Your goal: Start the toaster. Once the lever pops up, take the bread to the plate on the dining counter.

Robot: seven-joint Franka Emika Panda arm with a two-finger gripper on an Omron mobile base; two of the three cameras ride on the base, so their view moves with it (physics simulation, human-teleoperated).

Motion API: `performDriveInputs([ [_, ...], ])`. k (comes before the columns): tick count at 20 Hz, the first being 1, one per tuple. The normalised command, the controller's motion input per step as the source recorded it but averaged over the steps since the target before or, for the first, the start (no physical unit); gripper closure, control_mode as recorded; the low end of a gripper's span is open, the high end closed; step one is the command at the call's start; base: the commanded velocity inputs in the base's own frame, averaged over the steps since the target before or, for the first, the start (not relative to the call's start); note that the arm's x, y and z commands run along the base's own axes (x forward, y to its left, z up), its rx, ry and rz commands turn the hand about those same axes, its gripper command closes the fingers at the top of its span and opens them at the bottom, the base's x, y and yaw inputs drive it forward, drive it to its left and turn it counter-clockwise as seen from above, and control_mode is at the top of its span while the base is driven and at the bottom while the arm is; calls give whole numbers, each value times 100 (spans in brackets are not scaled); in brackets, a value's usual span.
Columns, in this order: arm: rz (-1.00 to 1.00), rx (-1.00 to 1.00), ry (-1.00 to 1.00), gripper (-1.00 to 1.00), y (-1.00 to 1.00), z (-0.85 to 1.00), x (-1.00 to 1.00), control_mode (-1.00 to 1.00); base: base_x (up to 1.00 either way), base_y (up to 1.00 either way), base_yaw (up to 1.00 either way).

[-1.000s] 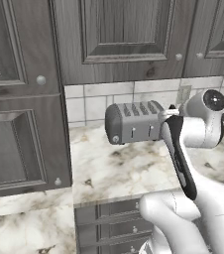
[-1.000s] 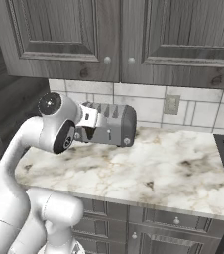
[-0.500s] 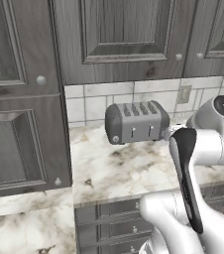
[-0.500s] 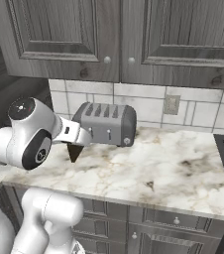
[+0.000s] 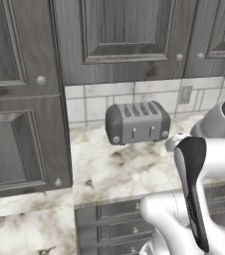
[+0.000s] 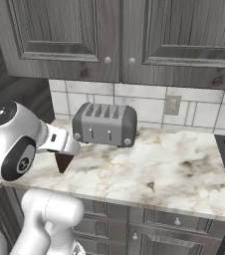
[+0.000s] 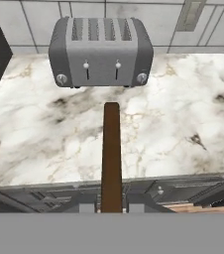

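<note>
Now the gripper (image 7: 111, 206) is clamped tight on the bread (image 7: 111, 154), a thin brown slice seen edge-on in the hand view, standing up between the two fingertips and reaching toward the toaster (image 7: 100, 51). From the right base view the same slice (image 6: 62, 161) hangs below the hand as a dark wedge, well clear of the marble counter (image 6: 169, 169) and near its front left corner. The toaster (image 5: 137, 122) sits at the far side of that counter against the tiled wall, its slots apparently empty and both lever tabs on the front face. So the step in hand reads as the carry to the plate, which lies somewhere beyond these pictures, as does the dining counter. To do it well, I would keep the squeeze steady, since the grip holds only one edge of the slice and a quick swing could make it pivot or slip. Turning away from the cabinets slowly, with the bread held above counter height, seems safest.
</note>
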Motion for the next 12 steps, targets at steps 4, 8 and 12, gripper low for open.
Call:
performDriveInputs([
  [4,9,0,0,100,2,11,-29,-100,0,0,0],
  [8,10,0,0,100,0,1,-25,-100,0,0,0],
  [12,5,0,-1,100,2,-1,-13,-100,0,0,0],
])
